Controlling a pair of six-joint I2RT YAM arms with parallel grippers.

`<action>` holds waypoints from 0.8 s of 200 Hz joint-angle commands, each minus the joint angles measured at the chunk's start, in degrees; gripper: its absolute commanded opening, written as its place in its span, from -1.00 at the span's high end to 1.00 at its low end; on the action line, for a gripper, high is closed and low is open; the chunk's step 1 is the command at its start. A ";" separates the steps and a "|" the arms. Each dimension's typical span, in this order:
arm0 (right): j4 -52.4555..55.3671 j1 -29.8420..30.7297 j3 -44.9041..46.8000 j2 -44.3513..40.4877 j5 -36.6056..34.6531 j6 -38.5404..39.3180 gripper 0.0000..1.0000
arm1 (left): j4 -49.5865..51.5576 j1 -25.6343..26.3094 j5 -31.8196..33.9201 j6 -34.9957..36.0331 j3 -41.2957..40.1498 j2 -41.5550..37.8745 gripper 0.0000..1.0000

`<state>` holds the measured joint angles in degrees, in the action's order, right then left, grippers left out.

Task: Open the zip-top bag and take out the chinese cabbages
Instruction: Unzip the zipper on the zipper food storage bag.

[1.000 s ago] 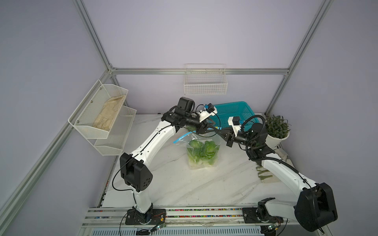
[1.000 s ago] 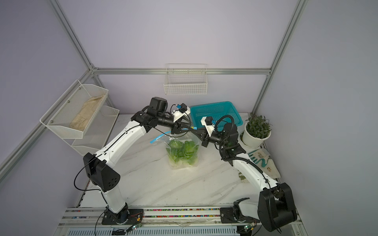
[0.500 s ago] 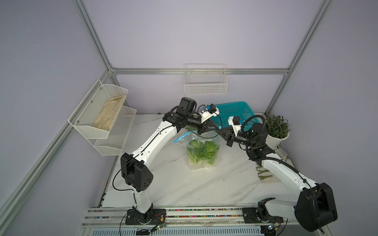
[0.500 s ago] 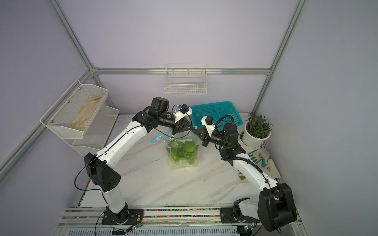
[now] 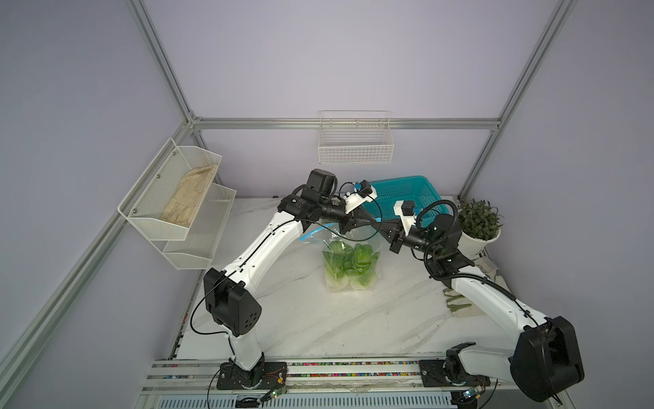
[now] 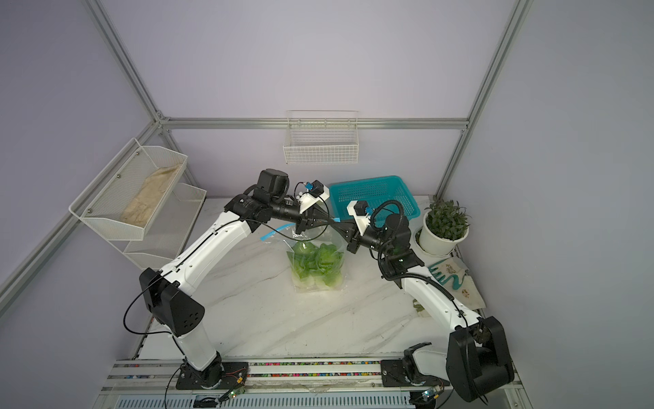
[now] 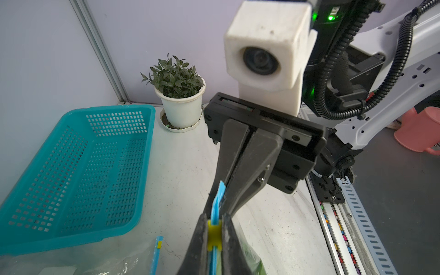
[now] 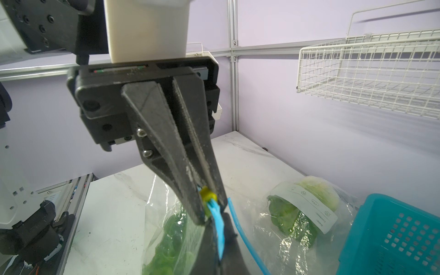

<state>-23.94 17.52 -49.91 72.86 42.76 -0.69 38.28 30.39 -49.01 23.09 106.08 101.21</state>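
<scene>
Left gripper (image 7: 214, 221) shuts on the yellow slider (image 7: 214, 235)
A second ago its jaws stood partly apart beside the top edge of the zip-top bag (image 5: 350, 262); half a second ago they were nearly together, and now they are clamped. In the left wrist view the slider sits squeezed between both fingers (image 7: 200, 242), astride the blue zip strip (image 7: 217, 197). In the top views the closing itself is too small to make out.

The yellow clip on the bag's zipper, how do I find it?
On the white marble table sits a clear zip-top bag of chinese cabbages. Along its top runs a blue zip strip, and the left gripper pinches the yellow clip there: the yellow piece between its fingers.
</scene>
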 commanded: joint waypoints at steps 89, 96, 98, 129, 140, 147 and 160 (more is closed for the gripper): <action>-4.55 -1.36 1.31 -0.98 -6.32 -3.12 1.00 | -1.67 -5.02 2.31 -0.06 -7.22 -8.21 0.82; -4.80 -1.43 1.31 -0.94 -6.73 -3.52 1.00 | -1.83 -5.16 2.64 -0.15 -7.94 -8.80 0.82; -4.84 -1.48 1.31 -0.89 -6.91 -3.61 1.00 | -1.81 -5.19 2.73 -0.15 -8.11 -9.00 0.82; -6.26 -1.75 1.31 -0.22 -8.94 -5.17 1.00 | -1.96 -5.89 3.97 -0.56 -11.18 -11.85 0.82; -6.78 -1.87 1.31 0.02 -10.08 -5.77 1.00 | -2.24 -6.21 4.47 -0.94 -12.37 -13.04 0.82; -7.07 -2.04 1.31 0.14 -10.74 -6.20 1.00 | -2.45 -6.37 4.77 -1.18 -13.14 -13.69 0.82; -7.58 -2.24 1.24 0.54 -12.12 -7.03 1.00 | -2.68 -6.65 5.26 -1.71 -14.66 -15.08 0.82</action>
<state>-27.64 17.43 -49.54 73.03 38.81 -5.41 35.73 26.11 -45.25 22.90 94.52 91.42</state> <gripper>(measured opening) 0.043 0.091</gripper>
